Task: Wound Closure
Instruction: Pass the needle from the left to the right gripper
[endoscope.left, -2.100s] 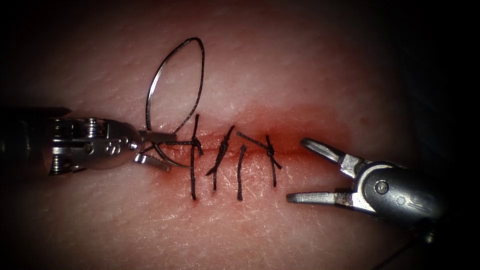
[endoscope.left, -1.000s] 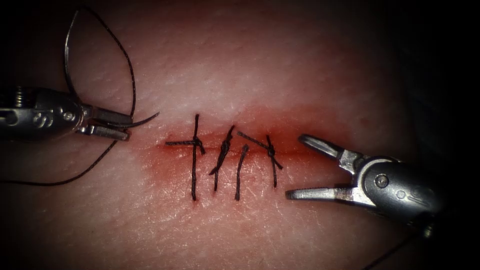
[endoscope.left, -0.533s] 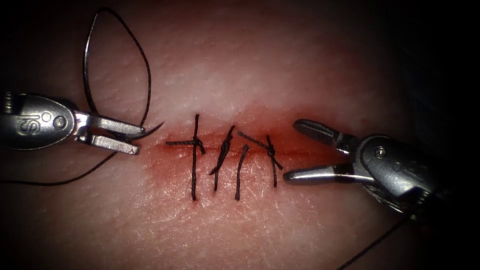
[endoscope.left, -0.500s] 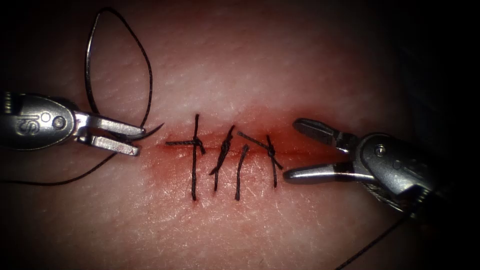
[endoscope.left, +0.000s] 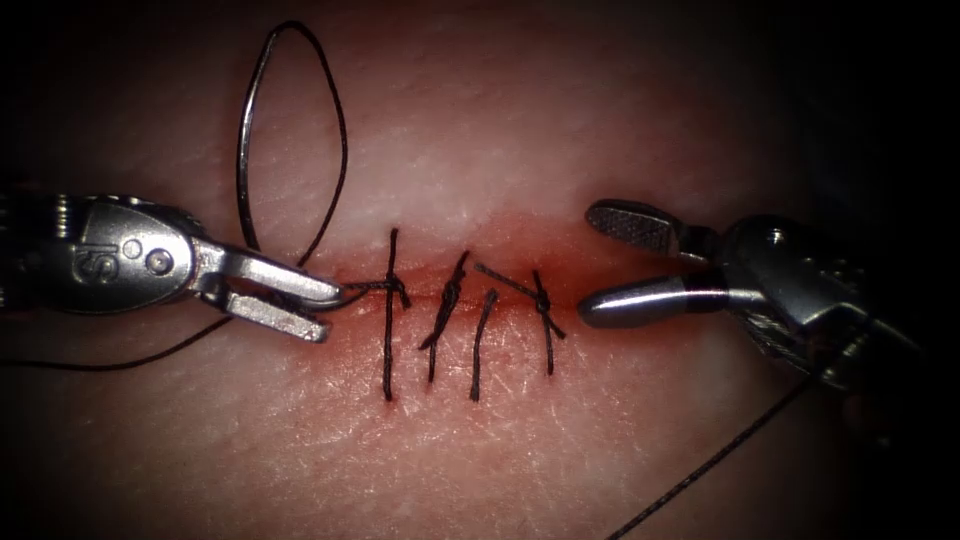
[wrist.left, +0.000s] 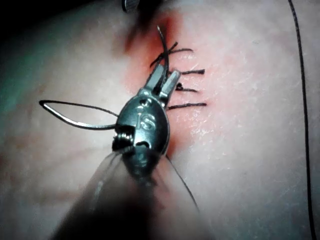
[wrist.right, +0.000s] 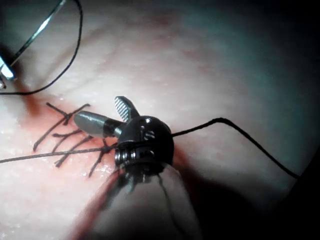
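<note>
On the tissue (endoscope.left: 480, 440) the cut (endoscope.left: 500, 290) runs across and carries several dark stitches (endoscope.left: 388, 330). My left tool (endoscope.left: 322, 308) comes in from the left and is shut on the curved needle (endoscope.left: 241, 150) close to its point. The point sits at the cut's left end by the leftmost stitch, and I cannot tell whether it is in the tissue. The needle's body arches up over the tissue, and thread (endoscope.left: 340, 150) hangs back down from its tail. My right tool (endoscope.left: 590, 262) is open at the cut's right end and holds nothing. The left wrist view shows the left tool (wrist.left: 164, 82), the needle (wrist.left: 65, 112) and the stitches (wrist.left: 187, 90).
Loose thread (endoscope.left: 120, 360) trails off to the left below the left tool. Another strand (endoscope.left: 720, 460) runs down past the right tool. In the right wrist view the right tool (wrist.right: 97, 109) stands over the stitches (wrist.right: 65, 135), with thread (wrist.right: 225, 122) beside it. Red fluid (endoscope.left: 330, 340) stains the tissue along the cut.
The left tool has carried the needle rightwards, bringing its point to the cut's left end. The right tool has risen and turned, staying open.
</note>
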